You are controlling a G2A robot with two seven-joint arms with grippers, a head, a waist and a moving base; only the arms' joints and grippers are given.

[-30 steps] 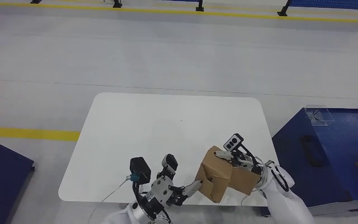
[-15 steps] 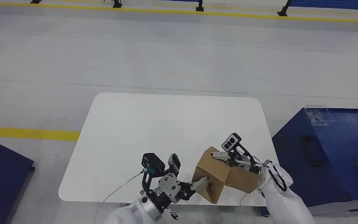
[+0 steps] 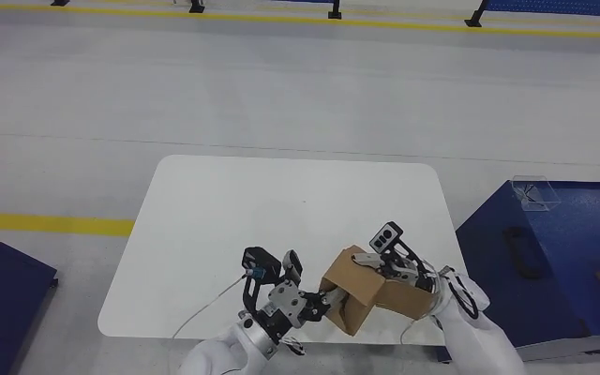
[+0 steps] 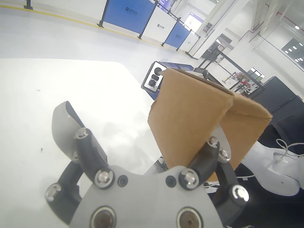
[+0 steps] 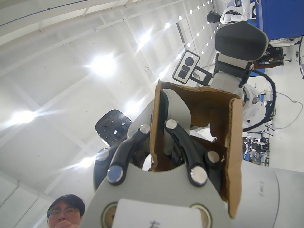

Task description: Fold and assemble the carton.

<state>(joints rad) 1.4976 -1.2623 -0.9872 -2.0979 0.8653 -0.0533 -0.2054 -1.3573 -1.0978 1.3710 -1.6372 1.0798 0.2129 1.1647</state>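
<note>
A brown cardboard carton (image 3: 361,286), partly folded with its flaps loose, hangs tilted well above the front right part of the white table (image 3: 281,206). My right gripper (image 3: 398,272) is on its right side, shut on one carton wall (image 5: 154,119), with a finger on each face of the board. My left gripper (image 3: 314,305) is at the carton's left side and is open. In the left wrist view one of its fingers (image 4: 213,148) lies against the underside of a carton (image 4: 190,115) flap, while the other finger (image 4: 68,119) stands free over the table.
A blue cabinet (image 3: 534,262) stands just right of the table, with a small clear box (image 3: 534,194) on top. A thin cable (image 3: 211,300) trails from the left wrist over the table's front edge. The carton is close to the front right corner.
My left gripper has moved right and slightly down to the carton's left side, and one finger now touches a flap. The carton has shifted slightly left in the right gripper's hold.
</note>
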